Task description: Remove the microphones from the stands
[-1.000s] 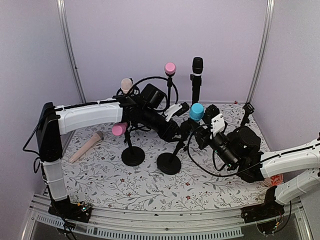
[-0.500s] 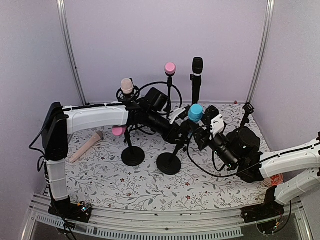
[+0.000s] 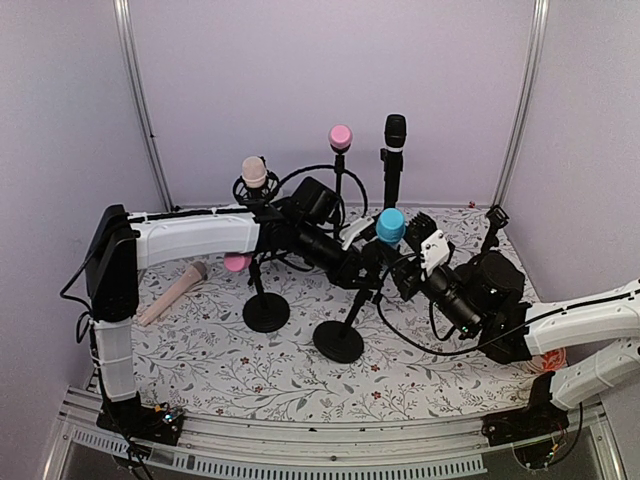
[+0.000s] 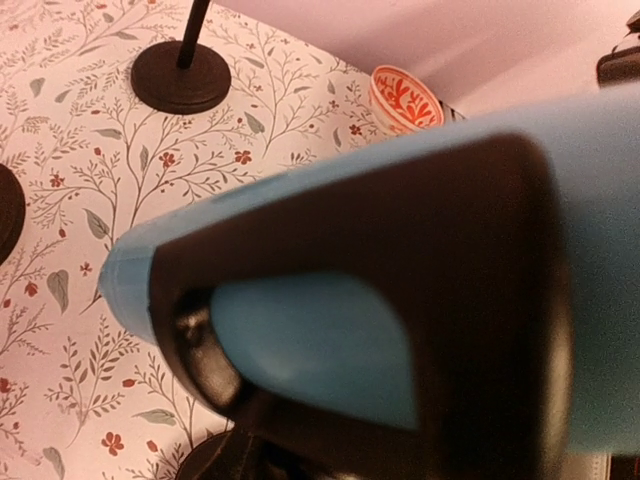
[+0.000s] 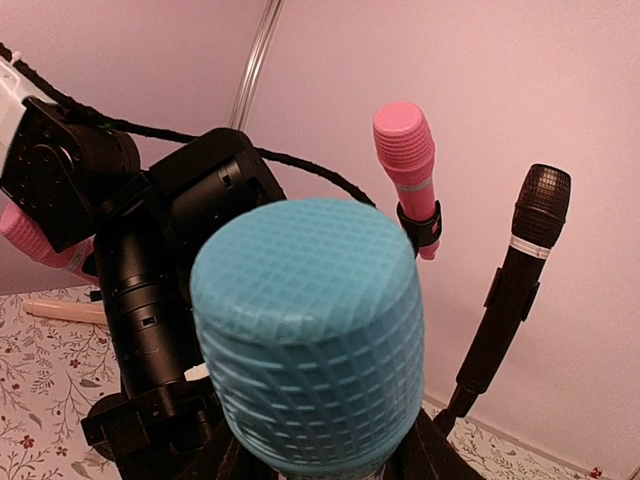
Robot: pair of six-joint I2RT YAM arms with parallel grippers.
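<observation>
Pale lilac enclosure; floral-print surface carrying several microphone stands. Left arm and right arm, both converging at centre. Black stand, round base, tilted shaft. Blue microphone, seated in that stand's clip. Left claw at the shaft just below the blue head, right claw alongside; right most likely clamped, left clamped or apart, cannot tell. Risk: pulling before the clip releases could topple the light stand into neighbouring ones.
</observation>
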